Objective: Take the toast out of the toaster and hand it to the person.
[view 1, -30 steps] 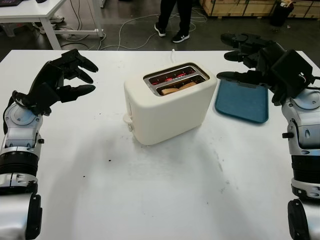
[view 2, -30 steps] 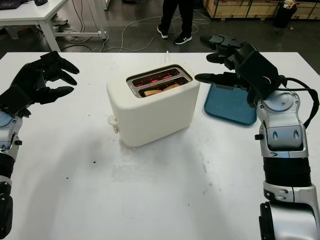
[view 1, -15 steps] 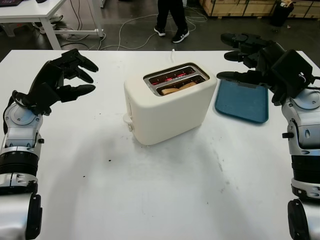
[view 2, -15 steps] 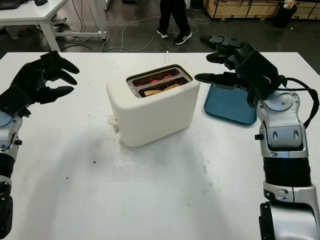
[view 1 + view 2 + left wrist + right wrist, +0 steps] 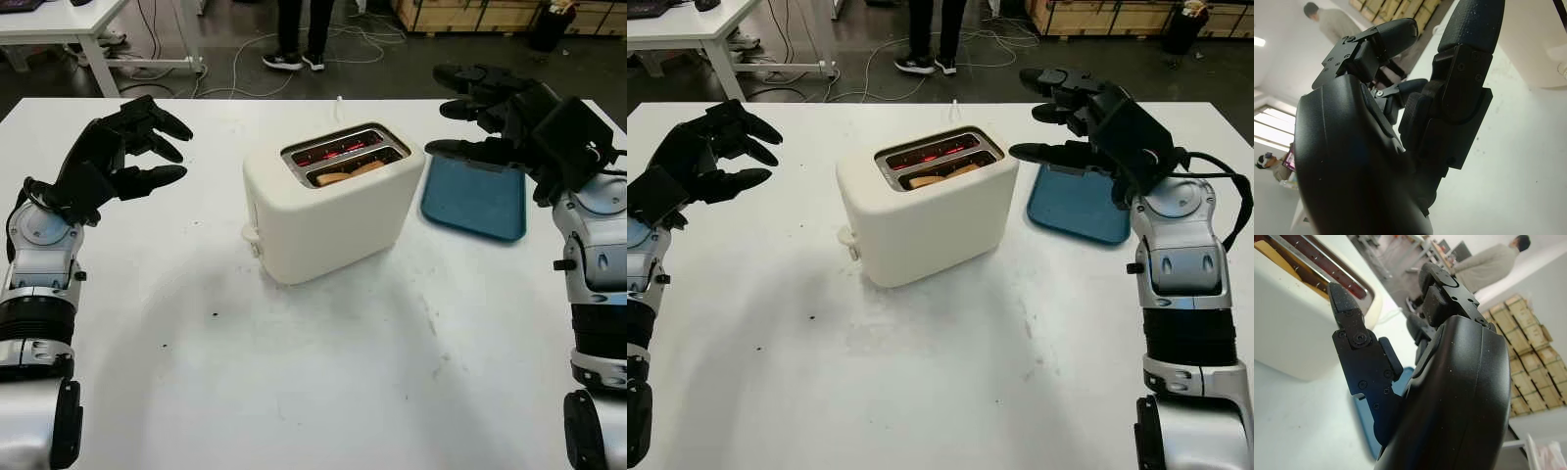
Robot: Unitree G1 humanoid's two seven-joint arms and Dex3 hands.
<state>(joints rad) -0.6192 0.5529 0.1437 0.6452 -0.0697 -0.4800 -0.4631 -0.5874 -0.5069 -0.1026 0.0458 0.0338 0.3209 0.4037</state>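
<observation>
A cream two-slot toaster [image 5: 333, 201] stands mid-table, its far slot glowing red. A slice of toast [image 5: 351, 173] sits low in the near slot, only its top edge showing. My left hand [image 5: 176, 152] hovers open well to the left of the toaster, palm turned toward it. My right hand [image 5: 441, 116] hovers open just right of the toaster's top, over the tray's far end. The person [image 5: 294, 34] stands on the floor beyond the table, seen as legs and shoes. In the right wrist view the toaster [image 5: 1298, 328] lies beyond my fingers [image 5: 1359, 357].
A blue tray [image 5: 475, 196] lies flat to the right of the toaster, under my right hand. The toaster's cord [image 5: 339, 106] runs off the far table edge. A white desk [image 5: 69, 24] stands at the far left and stacked crates [image 5: 480, 15] at the far right.
The person's legs have shifted to the left behind the table. Both hands and the toaster stay where they were.
</observation>
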